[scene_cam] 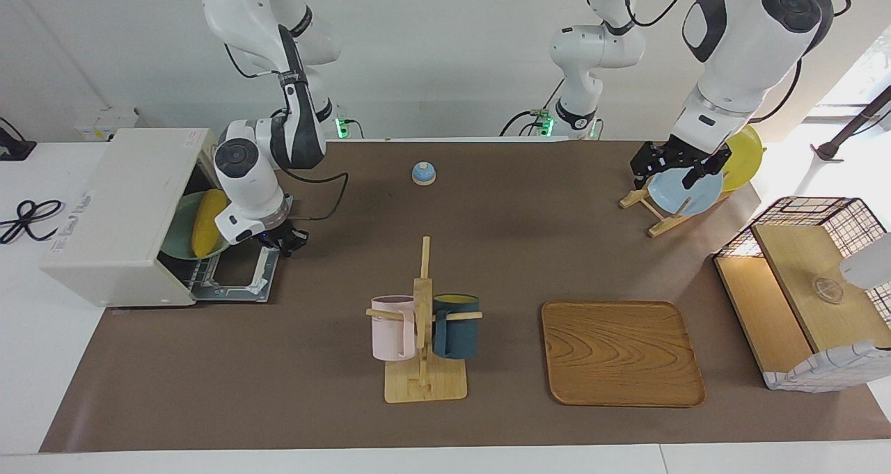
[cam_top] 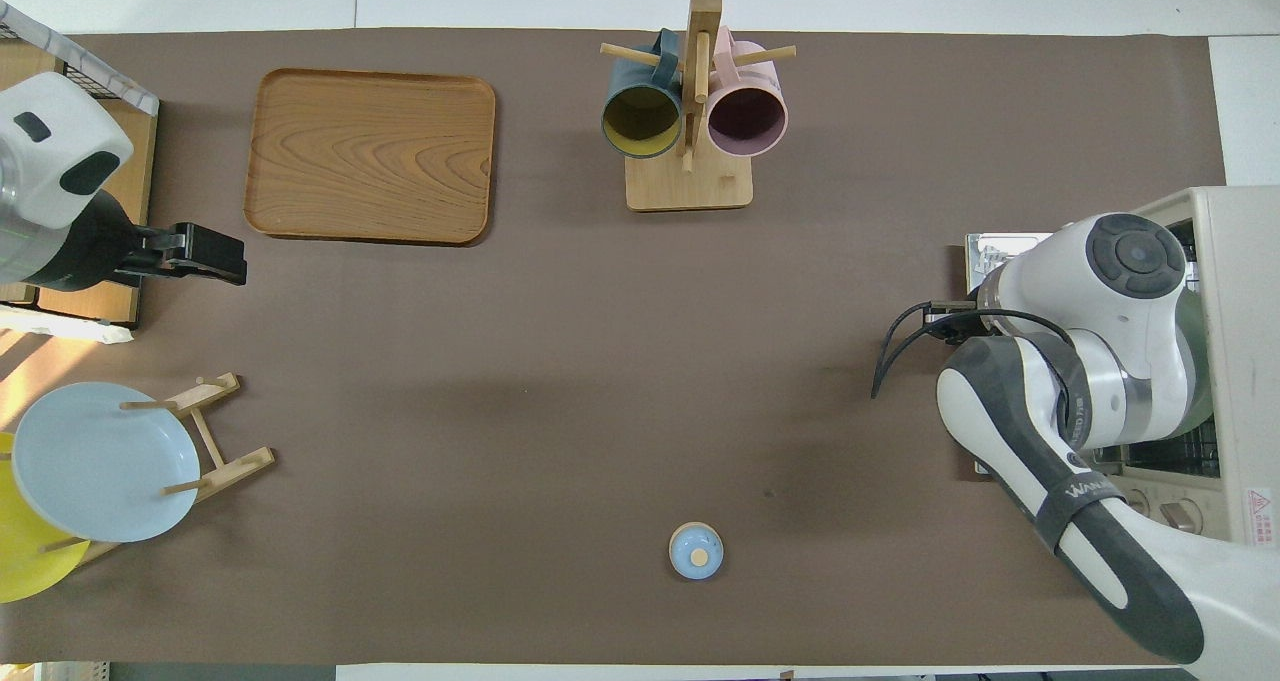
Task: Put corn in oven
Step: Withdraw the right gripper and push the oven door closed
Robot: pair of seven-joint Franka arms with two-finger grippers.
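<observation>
Already the corn [scene_cam: 207, 222] lay on a green plate [scene_cam: 179, 236] inside the oven [scene_cam: 118, 216], door down. Stiff, light and probably slick, it would best be pinched mid-length. The right claw [scene_cam: 280, 241], closed and empty, hung low, just past the open door's outer edge. The left claw [scene_cam: 674, 164] waited open high between the plate rack and the tray.

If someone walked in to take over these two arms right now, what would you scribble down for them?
Right gripper: jaws shut, empty, low, just past the outer edge of the oven's dropped door.
Left gripper: waits with jaws open high between the plate rack and the tray.
Corn: lies on a green plate inside the oven.
Done: corn is in.
Left: door is open; probably shut it if wanted.
</observation>
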